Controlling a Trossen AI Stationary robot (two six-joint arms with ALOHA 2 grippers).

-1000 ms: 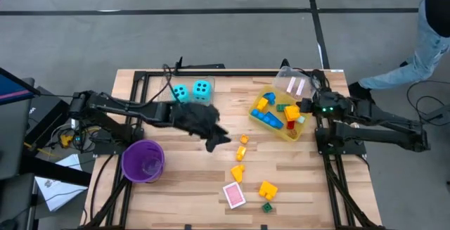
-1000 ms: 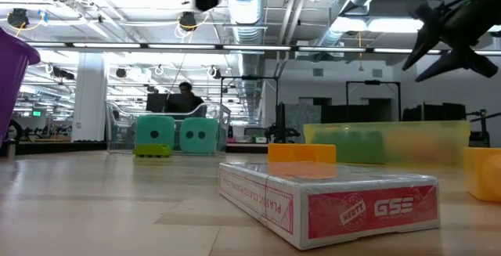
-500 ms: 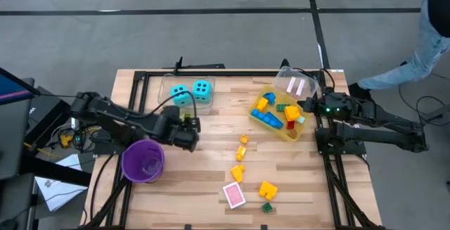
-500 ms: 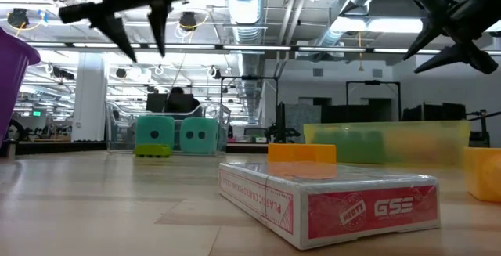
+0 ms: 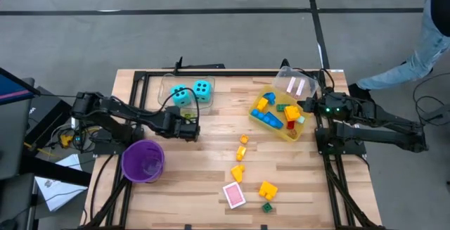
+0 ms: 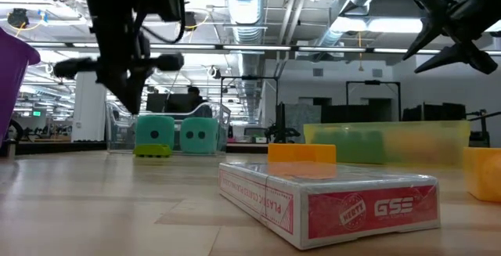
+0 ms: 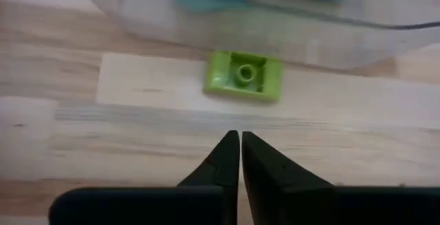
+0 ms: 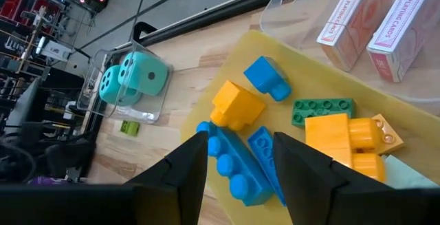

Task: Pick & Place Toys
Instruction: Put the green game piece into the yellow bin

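Nearest in the low view, at the lower centre of the frame, a pink card pack (image 6: 329,201) lies loose on the desk (image 5: 190,181). In the high view a yellow brick (image 5: 267,188) and a small green brick (image 5: 267,207) sit beside it, and a line of orange bricks (image 5: 240,156) runs up the middle of the frame. All of these look unsorted.

Mid-frame left, the left gripper (image 5: 191,127) hangs over bare wood, its fingers (image 7: 230,159) pressed together on nothing, with a lime brick (image 7: 243,76) just ahead of them. The purple cup (image 5: 143,161) stands lower left.

Farther back, the two cyan dice (image 5: 191,91) sit in a clear tray (image 5: 169,82). At the right, the yellow bin (image 5: 304,131) already holds blue, yellow and green bricks, and more pink packs (image 8: 375,22) lie in a clear container beyond it. The right gripper (image 8: 237,163) hovers over the bin, fingers spread and holding nothing.

I judge the job partly done, with the loose pieces left.
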